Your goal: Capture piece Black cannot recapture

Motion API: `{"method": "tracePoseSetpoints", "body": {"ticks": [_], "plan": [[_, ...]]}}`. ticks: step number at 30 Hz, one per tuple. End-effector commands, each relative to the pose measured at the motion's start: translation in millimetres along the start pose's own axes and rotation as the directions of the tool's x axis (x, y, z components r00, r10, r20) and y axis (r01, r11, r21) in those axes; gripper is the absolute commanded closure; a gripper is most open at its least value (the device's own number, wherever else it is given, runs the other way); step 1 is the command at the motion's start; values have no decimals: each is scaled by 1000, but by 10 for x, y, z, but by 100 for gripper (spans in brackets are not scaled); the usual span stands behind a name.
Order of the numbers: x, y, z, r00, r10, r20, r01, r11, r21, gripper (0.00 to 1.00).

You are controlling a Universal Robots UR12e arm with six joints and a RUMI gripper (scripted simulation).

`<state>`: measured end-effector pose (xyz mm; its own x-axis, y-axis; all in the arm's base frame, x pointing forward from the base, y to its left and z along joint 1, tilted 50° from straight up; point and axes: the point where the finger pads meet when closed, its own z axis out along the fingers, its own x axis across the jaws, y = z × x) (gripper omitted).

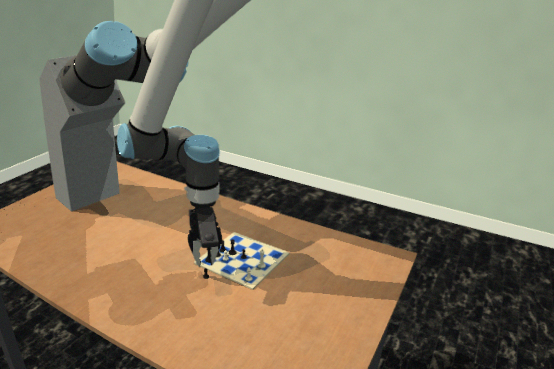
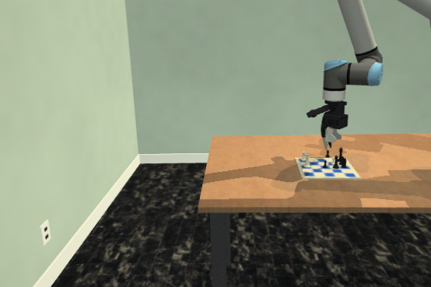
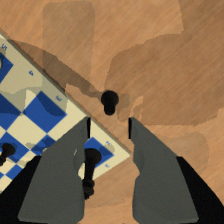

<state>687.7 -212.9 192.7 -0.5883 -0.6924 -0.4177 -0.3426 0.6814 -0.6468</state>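
Note:
A small blue-and-cream chessboard (image 1: 245,259) lies on the wooden table. A black pawn (image 1: 205,273) stands upright on the table just off the board's near-left edge; in the wrist view it (image 3: 109,101) stands beyond my fingertips, apart from both. My gripper (image 1: 204,261) (image 3: 109,119) hangs above it, pointing down, its fingers slightly apart with nothing between them. Black pieces (image 1: 232,246) and white pieces (image 1: 261,259) stand upright on the board. One black piece (image 3: 90,160) on an edge square shows beside my left finger.
The board (image 2: 327,168) sits near the middle of the table, with bare wood on every side. The robot base (image 1: 80,135) stands at the table's far left corner. The table's front edge runs close to the board in the exterior view.

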Motion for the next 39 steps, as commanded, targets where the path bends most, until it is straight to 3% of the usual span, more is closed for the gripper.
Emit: {"method": "tracePoseSetpoints", "body": {"ticks": [1, 10, 17, 18, 39], "plan": [[-2, -4, -254, 1000, 0, 0, 0, 1000, 0, 80], [-2, -4, -518, 1000, 0, 0, 0, 1000, 0, 80], [-1, -4, -578, 1000, 0, 0, 0, 1000, 0, 80], [-1, -4, -578, 1000, 0, 0, 0, 1000, 0, 0], [-1, -4, -578, 1000, 0, 0, 0, 1000, 0, 0]]}}
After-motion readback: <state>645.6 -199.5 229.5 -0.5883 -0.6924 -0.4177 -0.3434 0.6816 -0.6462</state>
